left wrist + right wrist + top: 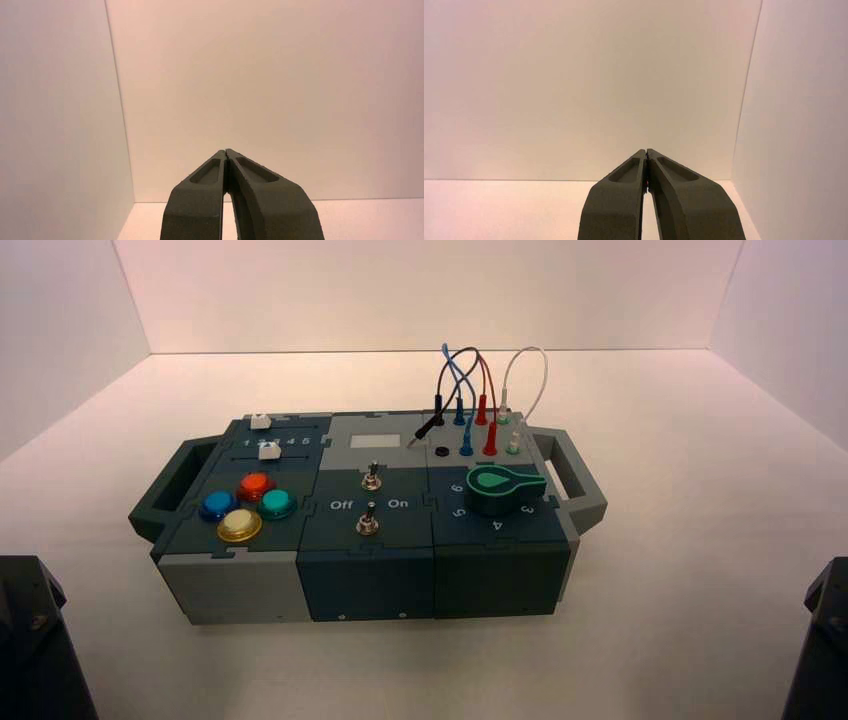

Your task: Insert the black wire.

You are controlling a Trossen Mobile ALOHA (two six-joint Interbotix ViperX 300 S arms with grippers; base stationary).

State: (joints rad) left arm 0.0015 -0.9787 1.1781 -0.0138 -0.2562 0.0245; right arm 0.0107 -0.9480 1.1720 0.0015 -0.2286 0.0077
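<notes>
High view: black wire (475,352) at the box's (365,585) far right; one plug seated, the other loose, tilted near the black socket (442,452). Left wrist view: my left gripper (225,150) parked at near left, fingertips together. Right wrist view: my right gripper (647,150) parked at near right, fingers closed.

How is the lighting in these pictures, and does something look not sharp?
High view: soft, even light, slightly darker corners, the box casting only a faint shadow; the black wire's thin loop is hard to trace. Both wrist views: pale walls, nearly without shadow.
</notes>
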